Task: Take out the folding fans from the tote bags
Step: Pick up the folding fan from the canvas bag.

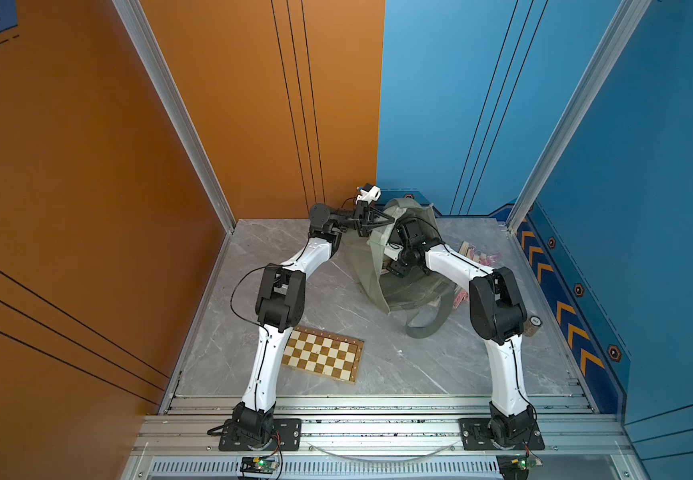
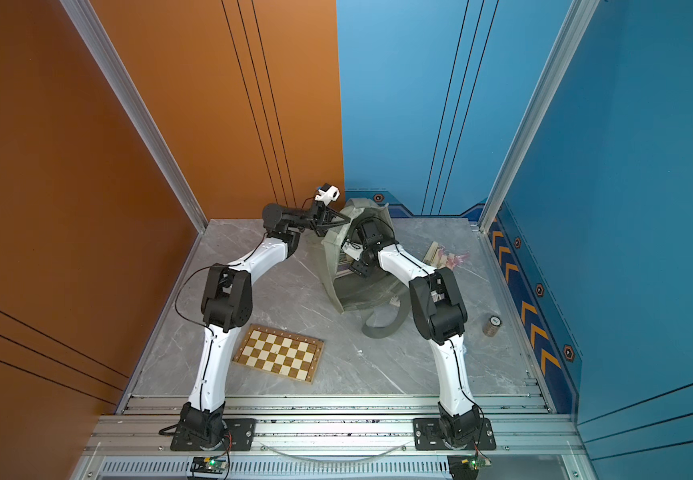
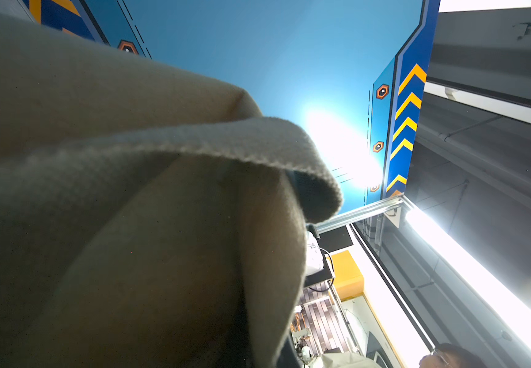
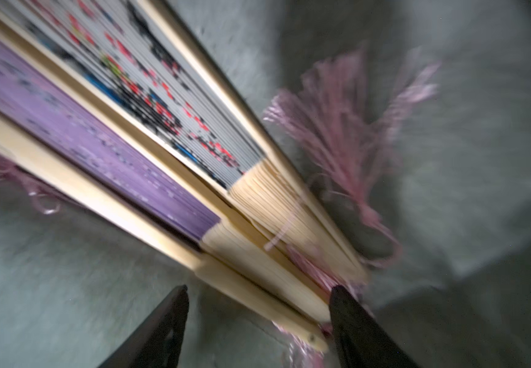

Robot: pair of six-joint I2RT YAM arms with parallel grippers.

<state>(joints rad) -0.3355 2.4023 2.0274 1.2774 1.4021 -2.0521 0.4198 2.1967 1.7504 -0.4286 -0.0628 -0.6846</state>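
Note:
The olive tote bag (image 1: 403, 291) (image 2: 357, 291) stands open at the back middle of the table. My left gripper (image 1: 388, 220) (image 2: 342, 220) is shut on its upper rim and holds it up; bag fabric (image 3: 130, 191) fills the left wrist view and hides the jaws. My right arm reaches into the bag. Inside lie a purple folding fan (image 4: 98, 143) and a grey patterned fan (image 4: 168, 105) side by side, with pink tassels (image 4: 347, 127). My right gripper (image 4: 257, 290) is open, its fingers on either side of the fans' bamboo pivot ends. Several more fans (image 1: 477, 255) (image 2: 444, 257) lie outside, right of the bag.
A brown-and-cream chessboard (image 1: 321, 353) (image 2: 278, 353) lies at the front left by the left arm. A small brown roll (image 1: 533, 325) (image 2: 492, 325) stands near the right wall. The bag's straps (image 1: 423, 326) trail toward the front.

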